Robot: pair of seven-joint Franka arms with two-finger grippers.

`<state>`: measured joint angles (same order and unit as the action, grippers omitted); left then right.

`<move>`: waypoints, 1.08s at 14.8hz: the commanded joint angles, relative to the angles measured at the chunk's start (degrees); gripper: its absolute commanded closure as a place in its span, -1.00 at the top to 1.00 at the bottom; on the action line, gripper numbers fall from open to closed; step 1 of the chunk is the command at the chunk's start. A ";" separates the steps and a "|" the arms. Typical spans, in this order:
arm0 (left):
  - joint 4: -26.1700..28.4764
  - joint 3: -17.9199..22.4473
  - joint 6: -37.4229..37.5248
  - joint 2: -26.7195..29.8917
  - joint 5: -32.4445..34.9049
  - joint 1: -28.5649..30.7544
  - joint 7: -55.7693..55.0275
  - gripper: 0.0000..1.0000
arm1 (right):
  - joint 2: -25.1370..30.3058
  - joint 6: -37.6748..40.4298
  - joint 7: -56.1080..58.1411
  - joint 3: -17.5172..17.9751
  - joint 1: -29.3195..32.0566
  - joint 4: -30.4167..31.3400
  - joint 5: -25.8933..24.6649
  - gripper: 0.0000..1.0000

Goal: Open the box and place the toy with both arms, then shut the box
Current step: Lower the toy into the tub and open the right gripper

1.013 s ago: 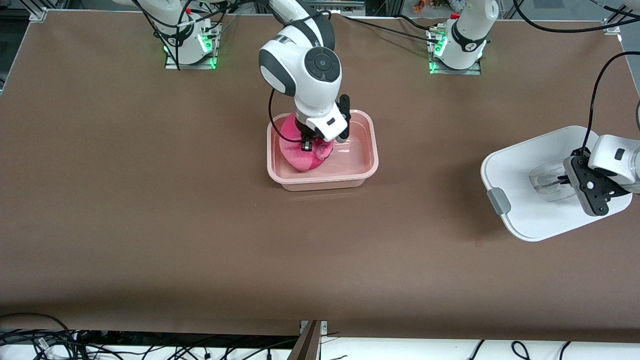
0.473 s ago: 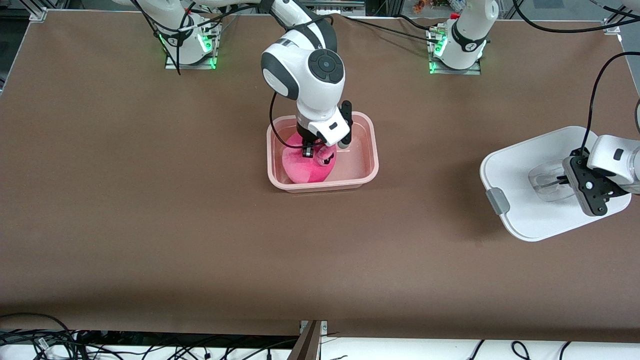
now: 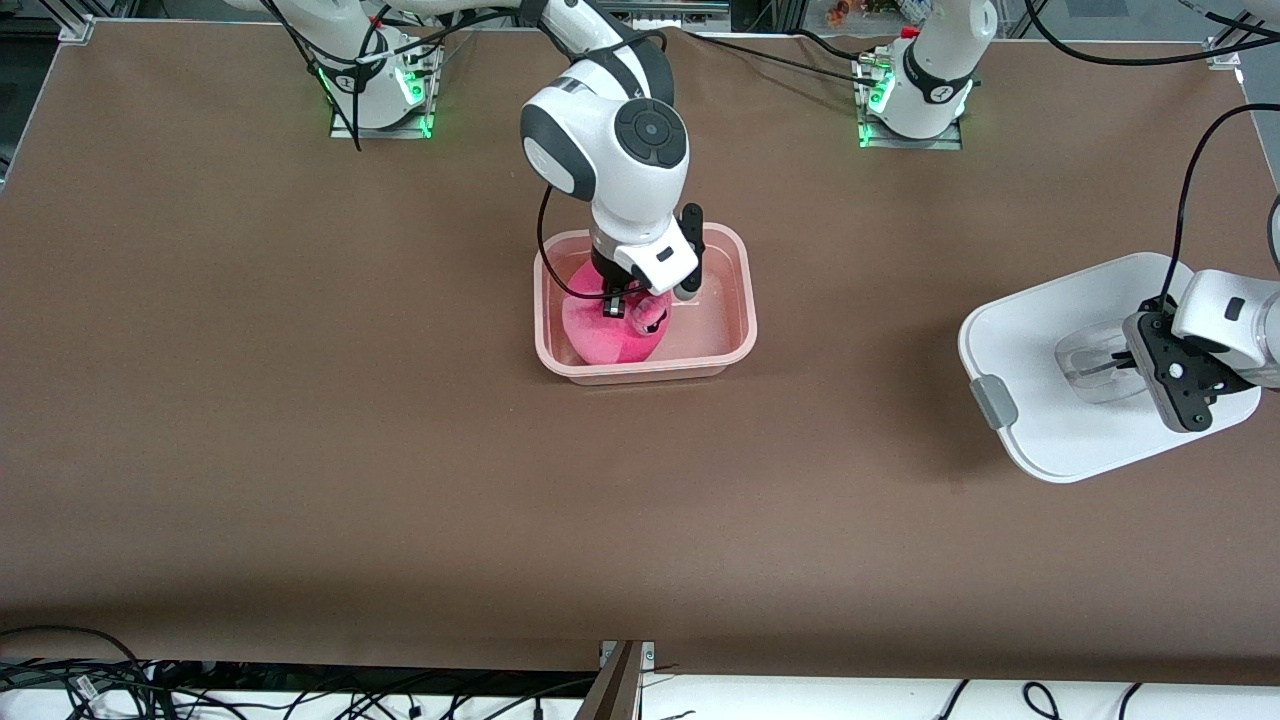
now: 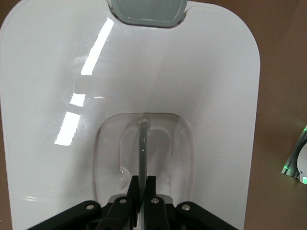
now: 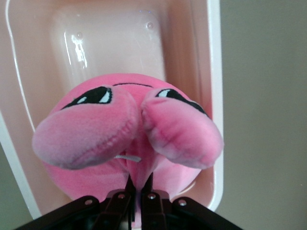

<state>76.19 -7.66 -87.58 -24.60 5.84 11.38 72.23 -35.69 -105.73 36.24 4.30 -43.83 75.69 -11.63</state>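
since one second ago we see the toy shifted a little across the box, and the right gripper has moved with it; over the last half second little has changed. we see the toy sitting in the part of the box toward the right arm's end of the table, with its dark eyes and two stubby nubs facing the right wrist camera. the right gripper's fingers are closed tight on a pinch of plush at the toy's top, with almost no gap between them. the box stands open at mid table on the brown table surface.

the lid is off the box, well apart from it toward the left arm's end of the table. the left gripper is closed on the thin clear bar of the lid's recessed handle. one grey clip shows on the lid edge that faces the box.
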 commanded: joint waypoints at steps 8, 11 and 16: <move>-0.60 -0.17 0.65 0.08 1.01 -0.13 1.24 -1.00 | -7.20 -7.98 -8.54 -0.17 -3.63 -0.98 -2.00 0.98; -0.52 -0.17 0.65 0.08 1.01 -0.04 1.33 -1.00 | -7.29 -12.73 -15.47 0.35 -4.60 -1.24 -1.64 1.00; -0.78 -0.25 0.65 -0.01 0.92 -0.31 0.98 -1.00 | -3.44 -11.26 -17.08 0.27 -4.87 -1.33 -0.42 1.00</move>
<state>76.19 -7.71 -87.58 -24.60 5.84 11.31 72.24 -41.83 -118.58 19.97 4.56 -48.91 74.66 -12.75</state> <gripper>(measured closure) 0.930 0.220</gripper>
